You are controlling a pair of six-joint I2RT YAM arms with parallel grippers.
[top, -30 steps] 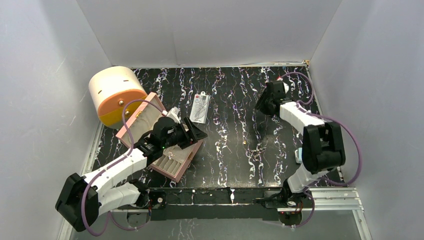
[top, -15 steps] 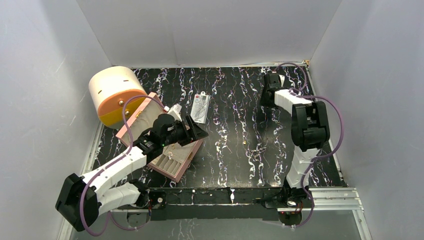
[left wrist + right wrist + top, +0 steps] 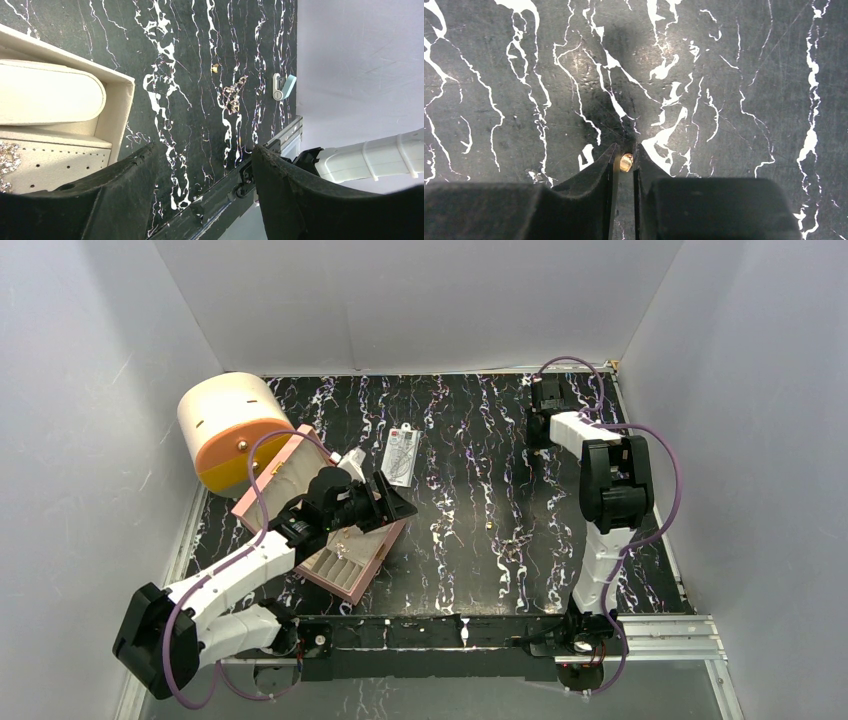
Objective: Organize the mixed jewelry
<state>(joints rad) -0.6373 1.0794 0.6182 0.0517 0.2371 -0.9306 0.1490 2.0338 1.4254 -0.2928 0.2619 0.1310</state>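
My right gripper (image 3: 626, 151) is shut on a tiny gold stud (image 3: 626, 162), pinched between its fingertips just above the black marbled table. In the top view this gripper (image 3: 540, 438) is at the far right back of the table. Another gold stud (image 3: 488, 525) and a tangle of thin chain (image 3: 515, 543) lie on the table right of centre; the left wrist view shows the stud (image 3: 215, 68) and the chain (image 3: 232, 92) too. My left gripper (image 3: 385, 502) is open and empty over the right edge of the open pink box (image 3: 345, 565).
The box's cream compartments (image 3: 50, 100) hold a silvery chain piece (image 3: 6, 160). A clear packet with a white card (image 3: 400, 455) lies behind the box. A white-and-orange cylinder (image 3: 230, 430) stands at the back left. A light-blue block (image 3: 282, 86) lies near the front rail.
My right arm has folded back, carrying its gripper down and a little to the right at the back right of the table. The left arm has barely moved.
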